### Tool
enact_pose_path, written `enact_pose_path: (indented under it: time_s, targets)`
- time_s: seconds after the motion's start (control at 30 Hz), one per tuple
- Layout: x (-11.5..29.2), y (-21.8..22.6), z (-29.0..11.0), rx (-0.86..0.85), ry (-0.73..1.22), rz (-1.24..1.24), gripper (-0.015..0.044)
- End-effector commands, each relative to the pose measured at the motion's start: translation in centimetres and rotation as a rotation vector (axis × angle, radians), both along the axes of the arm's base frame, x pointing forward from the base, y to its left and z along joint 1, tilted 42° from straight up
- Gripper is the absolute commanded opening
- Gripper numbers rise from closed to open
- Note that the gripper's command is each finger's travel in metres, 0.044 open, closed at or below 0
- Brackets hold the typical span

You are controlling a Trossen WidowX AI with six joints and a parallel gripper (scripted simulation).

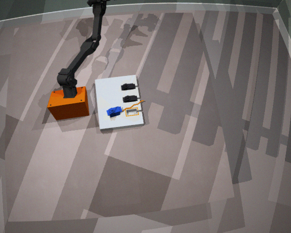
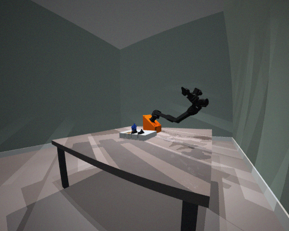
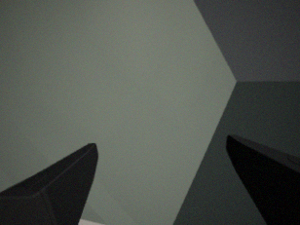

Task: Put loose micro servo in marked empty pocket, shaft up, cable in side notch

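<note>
Blue micro servo (image 1: 114, 111) sitting loose on the white deck (image 1: 108, 88), just left of the orange-outlined pocket (image 1: 132, 112) and not in it – looks tipped a bit rather than square to the plate. Orange cable (image 1: 134, 104) snaking off from it up and to the right, passing above the pocket toward the deck's right edge. Two black servos (image 1: 128, 87) (image 1: 130, 98) already seated in the pockets further up the deck, in a column with the marked one. Pocket itself showing a pale hollow inside the outline, with a short notch on its right side. Orange base block (image 1: 68, 105) right beside the deck on the table (image 1: 166, 176), touching or nearly so – hard to call from above. Arm (image 1: 87, 47) stretched away from the deck and out past the top of the overhead shot, so no hand there. From the side, hand (image 2: 190, 90) raised high and well apart from the deck, pointed up and off toward the wall. Wrist cam showing only grey-green wall between two dark fingers, spread wide with nothing gripped.
</note>
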State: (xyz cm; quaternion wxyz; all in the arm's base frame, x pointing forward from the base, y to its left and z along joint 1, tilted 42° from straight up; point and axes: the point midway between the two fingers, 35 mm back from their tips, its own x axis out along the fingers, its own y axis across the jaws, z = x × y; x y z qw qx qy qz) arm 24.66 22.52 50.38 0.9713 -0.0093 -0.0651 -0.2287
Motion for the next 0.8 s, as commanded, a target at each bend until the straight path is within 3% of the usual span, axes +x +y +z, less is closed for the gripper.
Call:
enact_pose_path:
  time_s: [0.0, 0.77]
  targets:
    - [0.0, -0.1, 0.1, -0.003, -0.002, -0.002, 0.0426]
    - [-4.2, -5.3, 4.4, -0.002, -0.124, -0.064, 0.044]
